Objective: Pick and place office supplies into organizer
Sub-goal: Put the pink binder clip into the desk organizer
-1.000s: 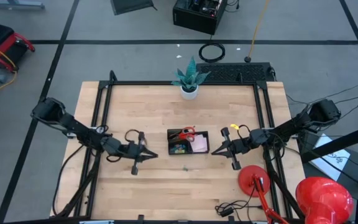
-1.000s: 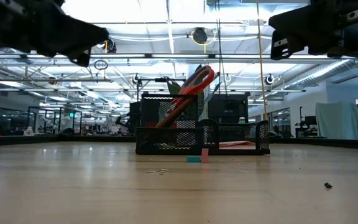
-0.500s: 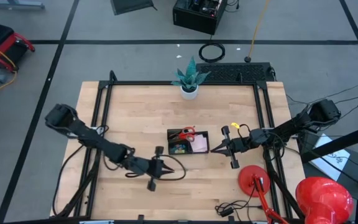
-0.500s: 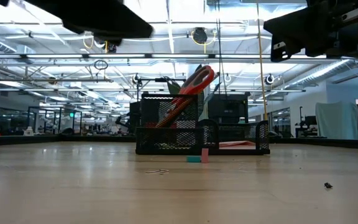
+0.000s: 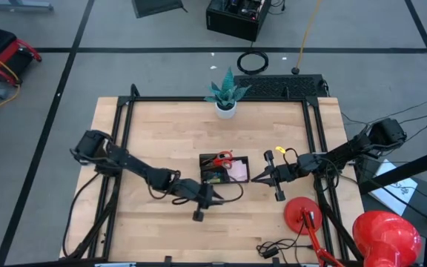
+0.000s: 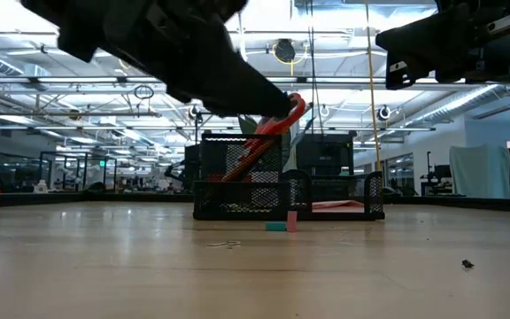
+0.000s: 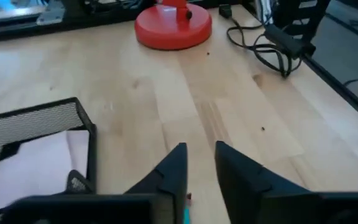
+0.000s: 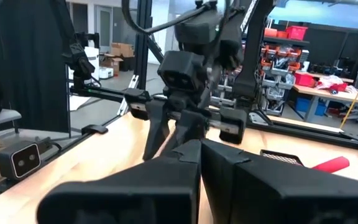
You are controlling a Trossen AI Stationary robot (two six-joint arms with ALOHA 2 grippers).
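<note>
Left arm reaches in from the tabletop's (image 5: pixel 161 133) left edge. Left gripper (image 5: pixel 215 196) sits just at the near-left corner of the organizer (image 5: pixel 224 170), above the wood. Its fingers (image 7: pixel 174 171) are narrow, a slim gap between them, nothing held. The left wrist view shows bare wood between the tips, with a tiny teal and pink bit right at them, too small to identify.

Organizer is mid-tabletop, black mesh, three compartments. The back left compartment holds the red-handled scissors (image 5: pixel 222 157), standing tilted, handles up and leaning right in the low view. There is clutter in the front left compartment; I can't tell what it is. The right compartment holds the pink sticky-note pad (image 5: pixel 237 171), lying flat.

In the low view, two small blocks (image 6: pixel 282 223), one teal and one pink, stand on the wood just in front of the organizer. A small pale clip (image 6: pixel 227 244) lies nearer the camera, a little to their left.

Right gripper (image 5: pixel 256 179) hovers just beside the organizer's right wall, off the wood. Its fingers (image 8: pixel 185 163) are pressed together, nothing between them.

A white plant pot (image 5: pixel 226 110) sits at the far edge. A red lamp base (image 5: pixel 302 215) sits near the right front corner, with a black cable beside it.
</note>
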